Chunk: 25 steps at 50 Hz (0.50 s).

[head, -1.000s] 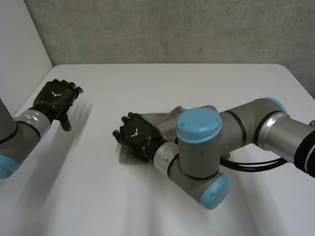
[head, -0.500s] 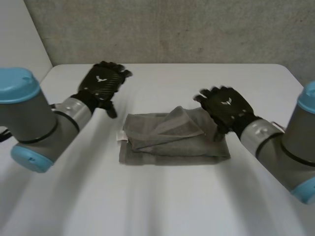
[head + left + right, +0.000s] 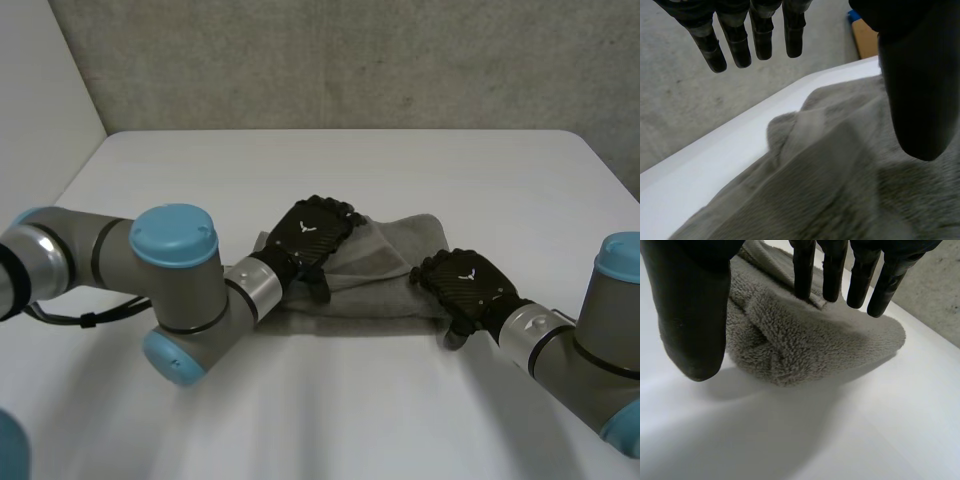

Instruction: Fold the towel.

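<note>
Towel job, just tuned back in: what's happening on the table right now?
A grey towel lies rumpled and partly folded in the middle of the white table. The left hand is over the towel's left part, fingers straight and holding nothing. The right hand is at its near right corner, straight fingers reaching the cloth and the thumb apart, not pinching. Neither hand grips the towel at this moment, and the fold is not yet neat.
</note>
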Motion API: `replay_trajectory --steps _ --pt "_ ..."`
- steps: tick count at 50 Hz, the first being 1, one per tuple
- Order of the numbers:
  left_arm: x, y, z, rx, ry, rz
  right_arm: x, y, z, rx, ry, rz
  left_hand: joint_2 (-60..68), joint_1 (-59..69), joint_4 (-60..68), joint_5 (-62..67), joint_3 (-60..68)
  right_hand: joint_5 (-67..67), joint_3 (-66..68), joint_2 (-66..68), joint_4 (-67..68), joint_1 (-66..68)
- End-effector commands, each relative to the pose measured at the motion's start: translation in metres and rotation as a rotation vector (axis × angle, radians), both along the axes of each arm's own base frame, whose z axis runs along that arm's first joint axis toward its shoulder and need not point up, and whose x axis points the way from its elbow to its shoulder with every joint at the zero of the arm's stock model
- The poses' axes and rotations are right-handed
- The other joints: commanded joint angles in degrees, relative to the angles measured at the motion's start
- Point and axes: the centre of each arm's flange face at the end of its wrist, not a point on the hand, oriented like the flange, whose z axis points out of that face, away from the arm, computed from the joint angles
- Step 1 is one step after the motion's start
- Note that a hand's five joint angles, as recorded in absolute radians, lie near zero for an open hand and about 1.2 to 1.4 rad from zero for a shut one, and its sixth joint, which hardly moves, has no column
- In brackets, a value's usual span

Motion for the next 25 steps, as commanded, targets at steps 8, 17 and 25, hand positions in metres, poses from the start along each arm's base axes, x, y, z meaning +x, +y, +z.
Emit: replay_trajectory --steps 8,17,25 --pt "0.026 -0.044 -0.006 -0.049 -0.037 0.210 -0.001 -0.004 -0.004 -0.059 0.037 0.010 3.05 2.62 -3.76 3.80 -3.29 17.09 -2.97 17.19 -4.35 18.11" --pt "0.051 -0.049 -0.006 -0.034 -0.082 0.300 0.000 -0.004 -0.007 -0.063 0.052 0.020 3.89 3.46 -3.76 4.64 -3.29 19.44 -2.97 19.54 -4.35 20.46" --pt "0.065 -0.028 -0.009 0.006 -0.151 0.297 -0.001 -0.005 -0.007 -0.065 0.055 0.018 3.72 3.30 -3.76 4.47 -3.29 31.72 -2.97 31.83 -4.35 32.74"
